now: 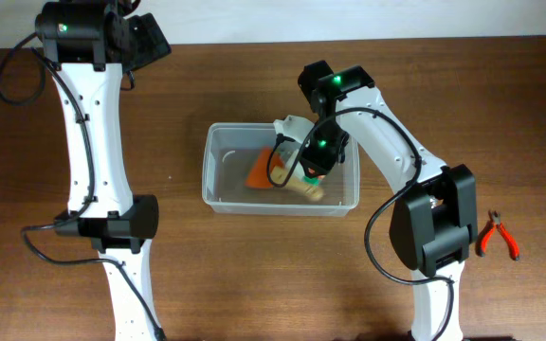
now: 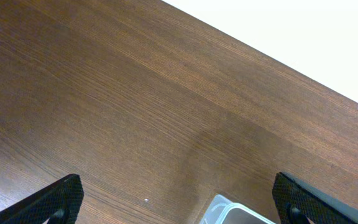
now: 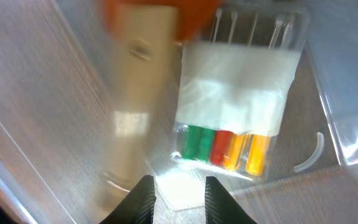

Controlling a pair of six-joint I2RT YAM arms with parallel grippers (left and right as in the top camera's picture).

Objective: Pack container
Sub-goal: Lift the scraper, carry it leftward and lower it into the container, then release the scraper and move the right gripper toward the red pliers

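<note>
Container (image 1: 218,169) mouth-up, long axis left-right across the table (image 1: 254,284)

Clear glossy plastic container (image 1: 273,210) on matt wooden table (image 1: 254,284).

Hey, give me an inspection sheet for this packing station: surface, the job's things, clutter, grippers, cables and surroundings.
Surface: brown wood-grain table; no spills seen.
Job's things: clear container mid-table, holding a screwdriver pack, a beige item and an orange item.
Clutter: red-handled pliers lying on the table, right of the right arm.
Grippers: left gripper over bare wood, jaws wide open and empty; right gripper over the container's contents, jaws narrowly parted, nothing seen between them.
Cables: black cables looped along both arms.
Surroundings: white band beyond the far table edge; nothing else seen.
</note>
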